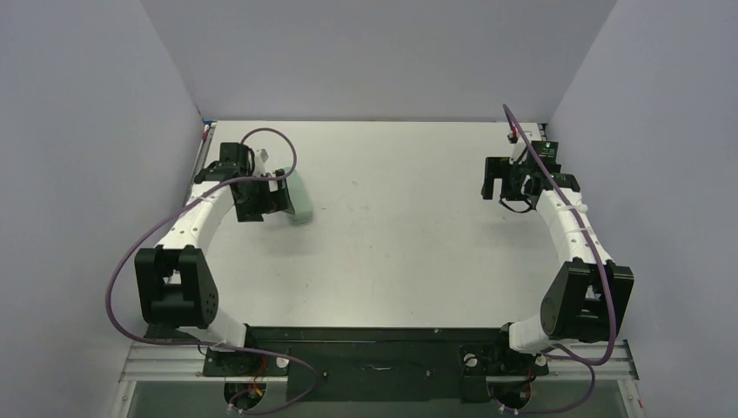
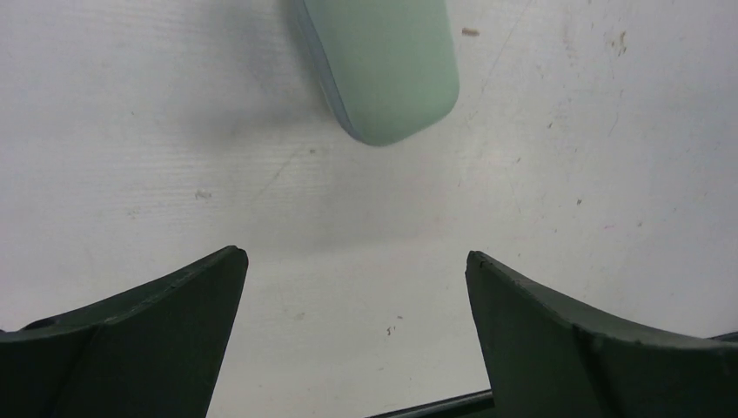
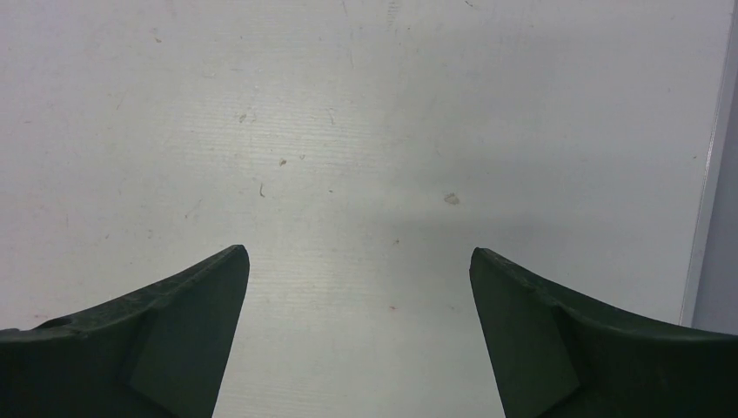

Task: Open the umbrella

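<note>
The umbrella (image 1: 302, 198) lies bundled as a pale mint-green oblong pouch on the white table, at the left. My left gripper (image 1: 268, 202) hangs over its left side and hides part of it. In the left wrist view the rounded end of the umbrella (image 2: 387, 70) sits ahead of the left gripper (image 2: 355, 257), apart from both fingers. That gripper is open with only bare table between its fingers. My right gripper (image 1: 503, 185) hovers at the far right of the table. In its wrist view the right gripper (image 3: 359, 252) is open over bare table, holding nothing.
Grey walls close in the table on the left, back and right. The table's right edge (image 3: 709, 174) runs close beside the right gripper. Purple cables (image 1: 278, 139) loop over both arms. Both arm bases stand on a black plate (image 1: 374, 344) at the near edge.
</note>
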